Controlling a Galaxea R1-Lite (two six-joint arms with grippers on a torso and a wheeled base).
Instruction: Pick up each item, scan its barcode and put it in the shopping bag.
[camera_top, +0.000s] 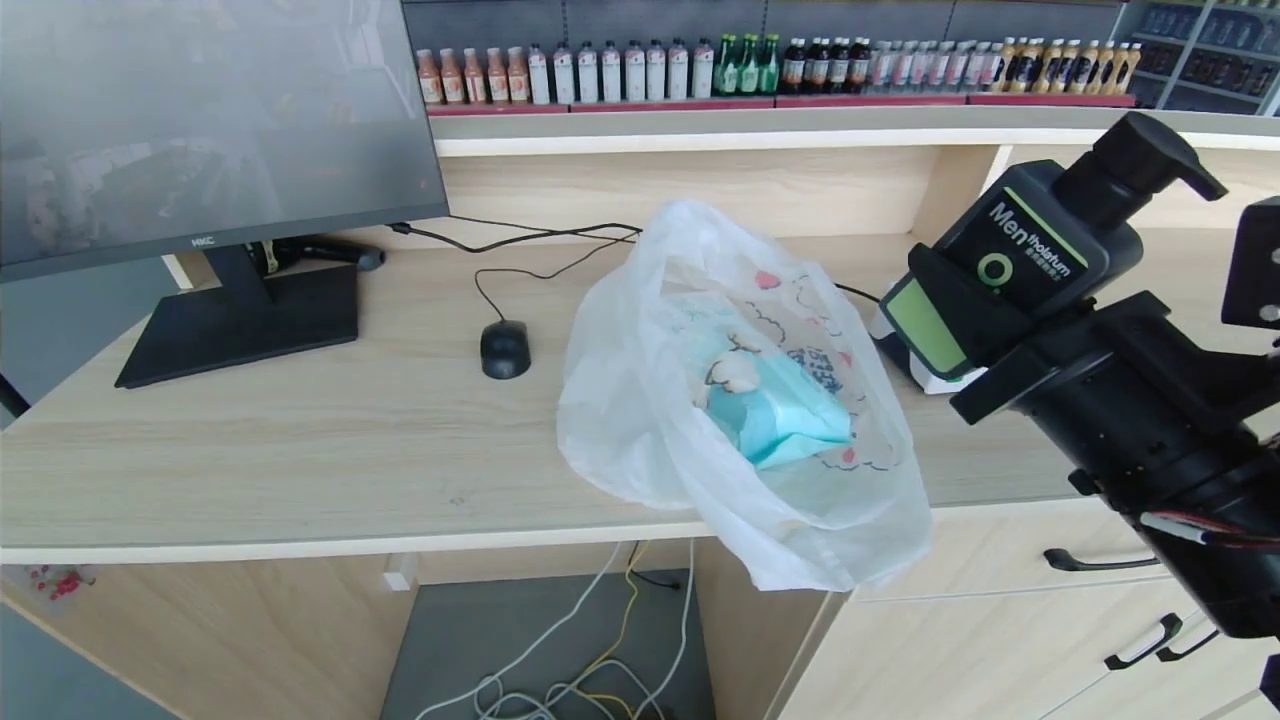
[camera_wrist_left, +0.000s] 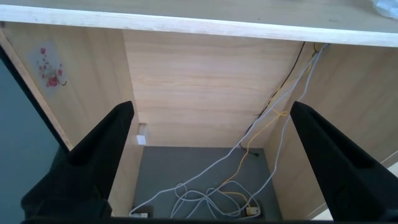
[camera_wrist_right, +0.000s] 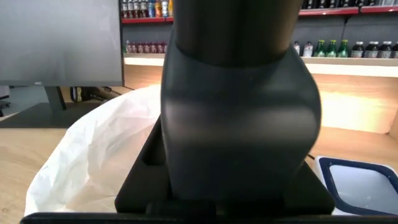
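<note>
Head view, right: right gripper (camera_top: 985, 340) clamps a black plastic pump bottle (camera_top: 1050, 240) beside the white translucent shopping bag (camera_top: 640, 400). Left wrist view: left gripper (camera_wrist_left: 211, 146) gapes wide.

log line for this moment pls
right claw shut on pump bottle, held up beside shopping bag | left claw open, low in front of counter edge | teal pack in bag

The desk (camera_top: 300, 440) is seen from above in the head view, from in front of its edge in the left wrist view. The shopping bag (camera_top: 640, 400) is shared with the right wrist view, close behind the bottle (camera_wrist_right: 239, 124)
</note>
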